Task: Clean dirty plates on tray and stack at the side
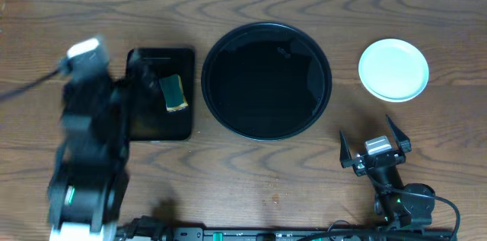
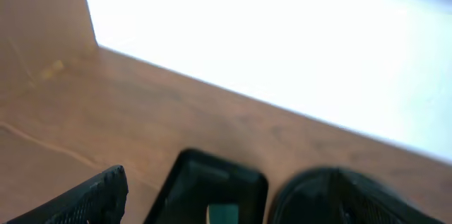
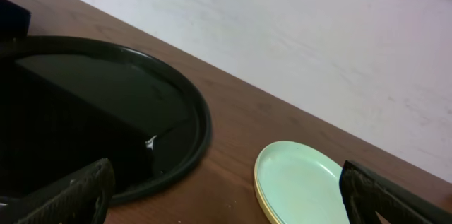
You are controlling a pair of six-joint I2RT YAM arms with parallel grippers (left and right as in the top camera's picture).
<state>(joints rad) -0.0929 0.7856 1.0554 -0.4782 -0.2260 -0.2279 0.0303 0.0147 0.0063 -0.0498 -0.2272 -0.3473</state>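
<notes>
The round black tray (image 1: 266, 81) sits mid-table with nothing on it; its rim (image 3: 201, 121) also fills the left of the right wrist view. The plates (image 1: 393, 69) are stacked on the wood to its right, a mint one on top (image 3: 304, 181) with a yellow edge showing beneath. My right gripper (image 1: 375, 146) hangs open near the front edge, below the stack, with nothing between its fingers (image 3: 70, 196). At the far left, my left arm is blurred. Its gripper (image 1: 137, 81) stands open beside the small rectangular tray, one finger (image 2: 92, 196) showing.
A small rectangular black tray (image 1: 160, 93) left of the round one holds a green and yellow sponge (image 1: 173, 93). In the left wrist view that tray (image 2: 212, 181) and the round tray (image 2: 339, 196) lie ahead. A pale wall runs along the table's far edge.
</notes>
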